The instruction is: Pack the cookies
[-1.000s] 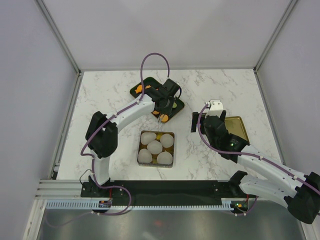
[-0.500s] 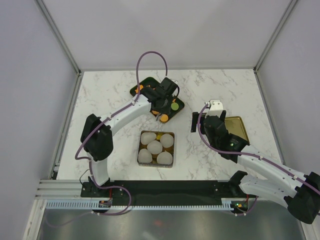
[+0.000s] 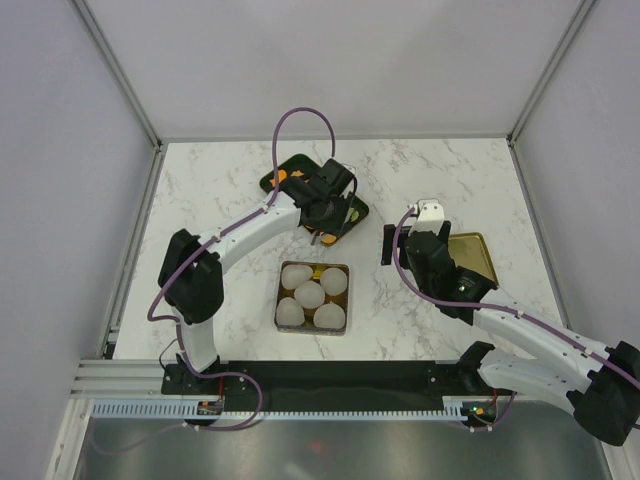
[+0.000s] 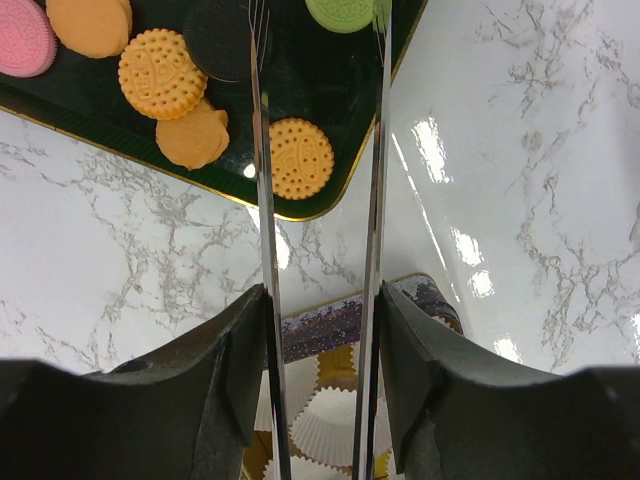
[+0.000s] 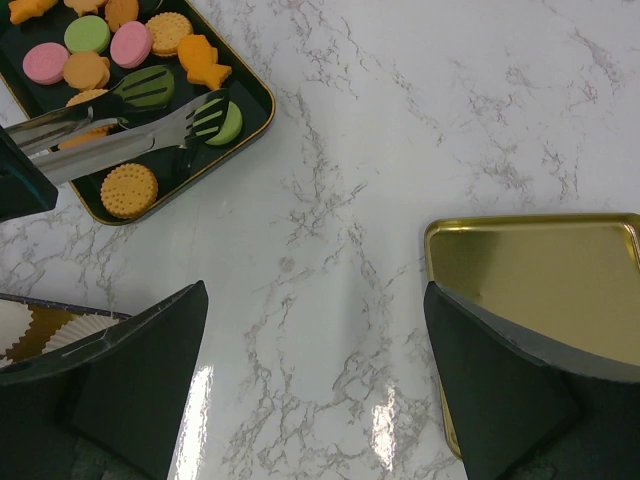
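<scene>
The left gripper [image 4: 320,20] holds its two long tong blades apart, unclenched, reaching over the near corner of the black gold-rimmed tray [image 4: 330,100]. A green cookie [image 4: 340,10] lies between the blade tips, close to one blade. The other cookies [image 4: 160,73] lie flat on the same tray: round orange biscuits, a dark one, pink ones and an orange fish [image 5: 205,58]. One orange biscuit [image 4: 301,158] sits just beside a blade, near the tray's edge.

In front of the blades stands the square tin [image 3: 313,264] of white paper cups [image 3: 310,294], a short gap from the tray.

The right gripper [image 5: 314,290] hangs spread wide and grips nothing, over bare marble between the cookie tray and the gold tray [image 5: 540,270].

The white marble table [image 3: 450,180] is open toward the back, inside grey walls.
</scene>
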`<act>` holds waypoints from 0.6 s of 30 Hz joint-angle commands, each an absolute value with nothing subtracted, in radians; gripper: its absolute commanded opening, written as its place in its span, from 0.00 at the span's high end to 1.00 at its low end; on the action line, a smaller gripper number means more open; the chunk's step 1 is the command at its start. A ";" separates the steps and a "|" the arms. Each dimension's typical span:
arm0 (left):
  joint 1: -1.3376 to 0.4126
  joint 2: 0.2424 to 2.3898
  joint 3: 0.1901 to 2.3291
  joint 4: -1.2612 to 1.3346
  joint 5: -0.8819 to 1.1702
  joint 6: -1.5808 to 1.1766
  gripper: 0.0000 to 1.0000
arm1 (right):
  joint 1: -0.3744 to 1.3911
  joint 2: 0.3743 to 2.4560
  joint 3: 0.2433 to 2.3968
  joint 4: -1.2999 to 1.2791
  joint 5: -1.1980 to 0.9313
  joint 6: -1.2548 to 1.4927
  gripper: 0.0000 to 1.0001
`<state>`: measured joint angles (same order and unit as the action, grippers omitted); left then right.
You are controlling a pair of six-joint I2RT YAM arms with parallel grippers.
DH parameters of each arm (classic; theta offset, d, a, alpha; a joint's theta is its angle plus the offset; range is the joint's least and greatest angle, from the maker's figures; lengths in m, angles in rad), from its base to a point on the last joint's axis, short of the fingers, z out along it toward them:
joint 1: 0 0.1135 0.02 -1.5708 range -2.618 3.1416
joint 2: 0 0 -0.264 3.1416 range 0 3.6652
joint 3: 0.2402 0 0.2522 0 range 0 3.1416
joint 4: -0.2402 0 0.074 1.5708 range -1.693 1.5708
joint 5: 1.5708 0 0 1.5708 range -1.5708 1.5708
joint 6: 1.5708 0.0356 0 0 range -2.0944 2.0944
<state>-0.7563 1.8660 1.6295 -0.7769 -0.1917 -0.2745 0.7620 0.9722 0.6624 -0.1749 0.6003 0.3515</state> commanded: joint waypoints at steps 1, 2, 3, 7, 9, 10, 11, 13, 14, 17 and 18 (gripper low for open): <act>-0.772 1.833 1.646 -0.770 -0.172 -0.225 0.46 | 0.764 0.971 0.676 -0.169 0.614 0.353 0.02; -0.776 1.838 1.649 -0.770 -0.172 -0.224 0.46 | 0.764 0.969 0.675 -0.167 0.614 0.353 0.02; -0.778 1.845 1.655 -0.770 -0.170 -0.222 0.46 | 0.762 0.968 0.673 -0.169 0.614 0.351 0.02; -0.779 1.864 1.674 -0.770 -0.173 -0.221 0.45 | 0.762 0.968 0.670 -0.170 0.615 0.353 0.02; -0.781 1.870 1.680 -0.770 -0.178 -0.222 0.45 | 0.762 0.968 0.669 -0.172 0.617 0.353 0.02; -0.782 1.879 1.681 -0.770 -0.181 -0.222 0.45 | 0.762 0.968 0.670 -0.170 0.617 0.351 0.02; -0.781 1.882 1.684 -0.773 -0.187 -0.222 0.45 | 0.762 0.968 0.670 -0.172 0.617 0.351 0.02; -0.781 1.893 1.687 -0.775 -0.192 -0.222 0.45 | 0.764 0.968 0.669 -0.170 0.618 0.350 0.02; -0.782 1.897 1.687 -0.775 -0.196 -0.222 0.44 | 0.762 0.966 0.669 -0.170 0.618 0.350 0.02; -0.781 1.911 1.693 -0.776 -0.210 -0.219 0.44 | 0.762 0.969 0.669 -0.172 0.620 0.350 0.02; -0.781 1.916 1.694 -0.778 -0.213 -0.218 0.44 | 0.762 0.971 0.669 -0.172 0.618 0.351 0.02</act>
<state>-0.7765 1.8977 1.6485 -0.7773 -0.1841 -0.2638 0.7620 0.9726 0.6624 -0.1791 0.6003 0.3515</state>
